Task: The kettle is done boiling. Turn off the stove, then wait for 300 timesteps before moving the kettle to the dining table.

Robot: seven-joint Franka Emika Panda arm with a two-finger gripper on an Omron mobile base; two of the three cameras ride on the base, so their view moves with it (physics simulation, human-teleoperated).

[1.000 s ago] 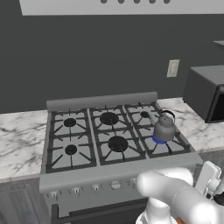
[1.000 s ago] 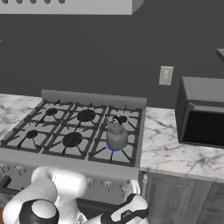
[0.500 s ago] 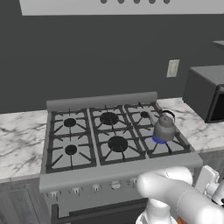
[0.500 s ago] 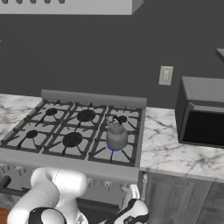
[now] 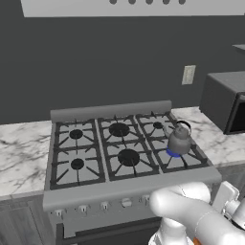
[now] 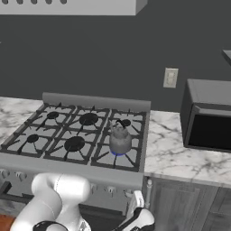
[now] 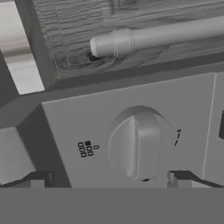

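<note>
Still lit, one kettle (image 5: pixel 179 139) on six-burner stove (image 5: pixel 95 189); tool (image 7: pixel 107 178) spread around one knob (image 7: pixel 139 142).

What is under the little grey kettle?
Under the small squat grey metal kettle glows a blue flame on the wide grey gas stove's dark grate. The kettle covers the burner itself.

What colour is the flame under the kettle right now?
Blue, glowing beneath the kettle on the stove; clearest in the left base view.

Kettle (image 5: pixel 179 140) on stove's (image 5: pixel 91 162) front right burner; microwave (image 6: pixel 208 115) to its right.
</note>
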